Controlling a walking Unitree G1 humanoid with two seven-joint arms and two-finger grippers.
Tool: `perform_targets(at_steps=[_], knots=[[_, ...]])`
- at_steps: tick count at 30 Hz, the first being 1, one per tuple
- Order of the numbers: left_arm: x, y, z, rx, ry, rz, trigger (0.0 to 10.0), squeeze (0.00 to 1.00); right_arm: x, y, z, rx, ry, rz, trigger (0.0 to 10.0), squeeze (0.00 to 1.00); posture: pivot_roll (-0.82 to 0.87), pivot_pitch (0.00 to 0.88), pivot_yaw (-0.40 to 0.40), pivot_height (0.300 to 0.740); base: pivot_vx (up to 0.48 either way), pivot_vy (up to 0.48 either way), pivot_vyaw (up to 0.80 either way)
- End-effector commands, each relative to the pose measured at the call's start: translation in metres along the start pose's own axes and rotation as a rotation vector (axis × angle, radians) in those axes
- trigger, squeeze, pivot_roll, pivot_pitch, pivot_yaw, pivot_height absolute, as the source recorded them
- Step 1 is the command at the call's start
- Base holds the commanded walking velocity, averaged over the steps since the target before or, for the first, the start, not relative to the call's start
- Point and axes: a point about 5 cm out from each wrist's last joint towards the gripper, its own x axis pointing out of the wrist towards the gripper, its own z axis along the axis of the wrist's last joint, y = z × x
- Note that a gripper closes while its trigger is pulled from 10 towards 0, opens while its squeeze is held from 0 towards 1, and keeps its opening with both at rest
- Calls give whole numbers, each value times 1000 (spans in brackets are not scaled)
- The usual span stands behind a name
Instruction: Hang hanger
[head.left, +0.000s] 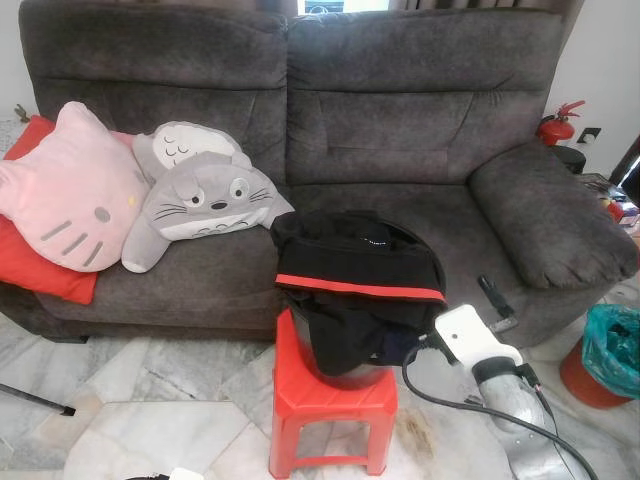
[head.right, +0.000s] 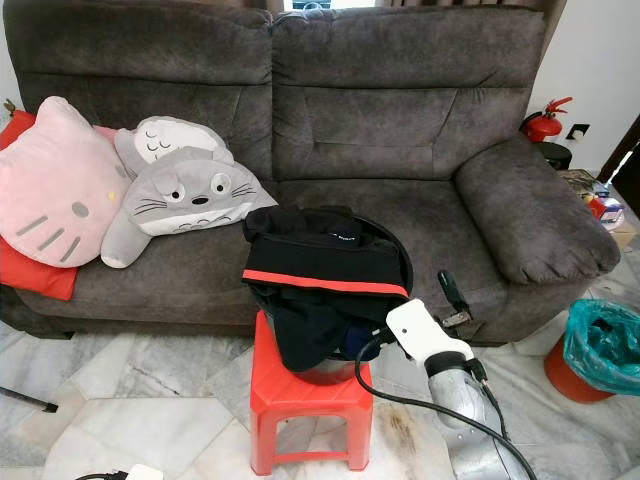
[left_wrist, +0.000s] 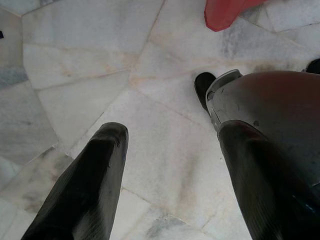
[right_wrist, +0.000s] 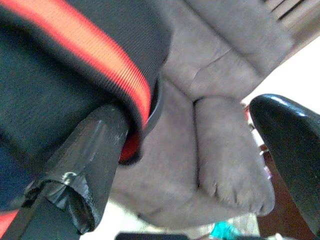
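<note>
Although the task speaks of a hanger, we cannot make one out; what we see is a black garment with a red stripe draped over a dark bucket that stands on a red plastic stool in front of the grey sofa. If a hanger is there, it is probably buried under the cloth.

Our right gripper is up at the garment's edge: in the right wrist view its two black fingers stand wide apart, one pressed against the red-striped hem, the other out over the sofa's armrest, with nothing clamped between them. From the head we see the white wrist housing just beside the bucket's right side. Our left gripper hangs low over the marble floor, fingers likewise spread and empty.

We judge the cloth to be soft, limp and light; it will sag and slide off the rim if tugged from one corner. The thick striped band looks like the firmest place to pinch. A hanger underneath would be stiff, and best taken near its hook or shoulder once uncovered.

On the sofa lie a pink cat cushion and a grey Totoro plush.
</note>
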Motion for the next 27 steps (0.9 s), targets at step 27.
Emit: perform_targets(at_steps=[27], knots=[[-1,-1,-3,12,4,6,10000,0,23,-1,9,22,-40,20,10000,0,-123,0,-28,740,0,0,0]])
